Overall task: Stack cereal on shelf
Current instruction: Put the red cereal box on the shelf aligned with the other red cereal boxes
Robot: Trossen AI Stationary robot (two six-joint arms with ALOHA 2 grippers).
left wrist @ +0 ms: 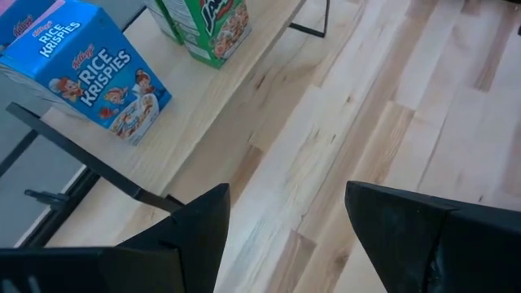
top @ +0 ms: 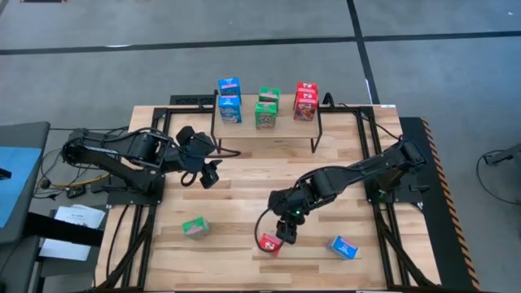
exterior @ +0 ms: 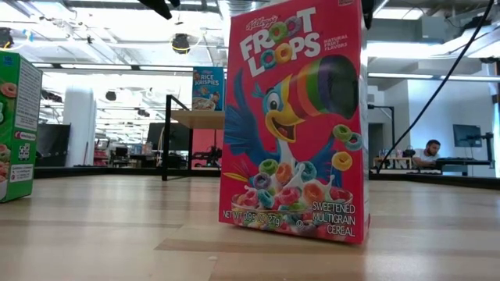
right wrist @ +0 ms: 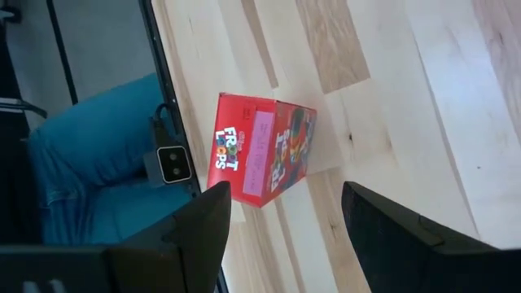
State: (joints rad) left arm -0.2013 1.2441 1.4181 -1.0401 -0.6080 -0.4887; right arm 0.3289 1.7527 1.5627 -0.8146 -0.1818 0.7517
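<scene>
Red, green and blue cardboard cartons. High view: 6 stand stacked in pairs on the shelf; a green box, a blue box and the red Froot Loops box remain on the desk. The right claw hovers just beside the red box, jaws apart, holding nothing; the left claw waits near the shelf, likewise empty and parted.

Low view: "Kellogg's Froot Loops, sweetened multigrain cereal" stands upright; "Rice Krispies" shows behind.

Wrist views: Rice Krispies box on the shelf; red box ahead. Judged light, stiff, crushable: grip the narrow sides gently.
</scene>
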